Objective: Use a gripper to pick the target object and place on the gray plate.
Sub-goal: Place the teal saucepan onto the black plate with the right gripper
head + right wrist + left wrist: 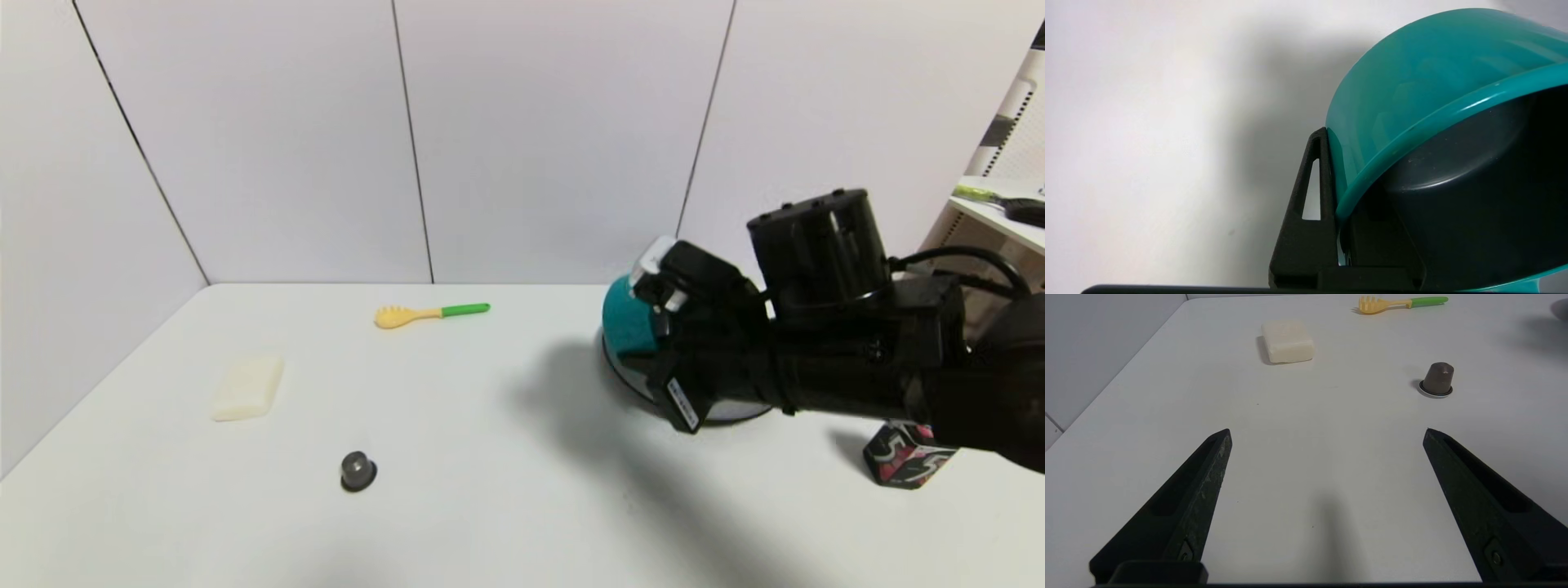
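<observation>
Right hand (pixel 1337 220) clamps teal mug (pixel 627 322) by its rim | over gray plate (pixel 624 377), far right | likely light, stiff, slick plastic — rim pinch suits | left hand (pixel 1327 506) open — idle

Bright, even, diffuse light from above; no harsh glare on the white table (pixel 506 506). Soft, broad shadow under the right arm, spreading toward the table's near edge. Small tight shadows beside the soap (pixel 1287 341) and capsule (pixel 1437 379). Faint sheen along the mug (pixel 1425 85) rim. Right wrist view soft at close range; table's far edge bowed slightly in the head view.
</observation>
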You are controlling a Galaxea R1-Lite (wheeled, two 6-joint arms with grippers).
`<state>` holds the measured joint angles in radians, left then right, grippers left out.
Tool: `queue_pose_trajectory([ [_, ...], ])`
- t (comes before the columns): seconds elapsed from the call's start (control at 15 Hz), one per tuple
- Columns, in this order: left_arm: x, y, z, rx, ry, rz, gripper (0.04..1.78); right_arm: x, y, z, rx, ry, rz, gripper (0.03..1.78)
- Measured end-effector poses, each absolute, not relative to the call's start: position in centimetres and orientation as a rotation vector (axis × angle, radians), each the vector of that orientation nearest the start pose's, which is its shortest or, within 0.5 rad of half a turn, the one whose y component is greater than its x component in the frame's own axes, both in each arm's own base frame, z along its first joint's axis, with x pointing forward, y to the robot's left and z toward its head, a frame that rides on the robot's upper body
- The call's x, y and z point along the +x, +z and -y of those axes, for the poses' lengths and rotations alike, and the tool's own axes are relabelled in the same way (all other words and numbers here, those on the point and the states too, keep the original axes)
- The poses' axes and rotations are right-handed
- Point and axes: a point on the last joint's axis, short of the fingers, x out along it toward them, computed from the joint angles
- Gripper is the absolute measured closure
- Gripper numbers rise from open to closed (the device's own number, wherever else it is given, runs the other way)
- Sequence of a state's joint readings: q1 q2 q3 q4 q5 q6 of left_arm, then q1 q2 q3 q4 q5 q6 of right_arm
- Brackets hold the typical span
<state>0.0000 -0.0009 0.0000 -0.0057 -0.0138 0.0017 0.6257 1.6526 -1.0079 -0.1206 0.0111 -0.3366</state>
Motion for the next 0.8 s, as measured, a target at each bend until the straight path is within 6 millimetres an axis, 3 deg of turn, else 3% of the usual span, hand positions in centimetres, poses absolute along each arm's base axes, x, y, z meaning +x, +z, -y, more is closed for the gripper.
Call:
queue_pose_trajectory([
  [0.13, -2.3, 7.6, 0.0, 0.002, -0.013, 0.006, 0.13, 26.2, 21.6, -16.4, -0.495, 0.641, -0.354, 1.69],
  [0.33, -2.3, 7.6, 0.0, 0.002, -0.014, 0.007, 0.13, 29.6, 21.5, -14.8, -0.615, 0.578, -0.327, 1.69],
  [0.53, -2.3, 7.6, 0.0, 0.002, -0.014, 0.006, 0.13, 32.2, 19.5, -14.3, -0.685, 0.564, -0.384, 1.69],
  [0.8, -2.3, 7.6, 0.0, 0.001, -0.014, 0.007, 0.13, 33.5, 16.4, -13.5, -0.794, 0.605, -0.512, 1.69],
])
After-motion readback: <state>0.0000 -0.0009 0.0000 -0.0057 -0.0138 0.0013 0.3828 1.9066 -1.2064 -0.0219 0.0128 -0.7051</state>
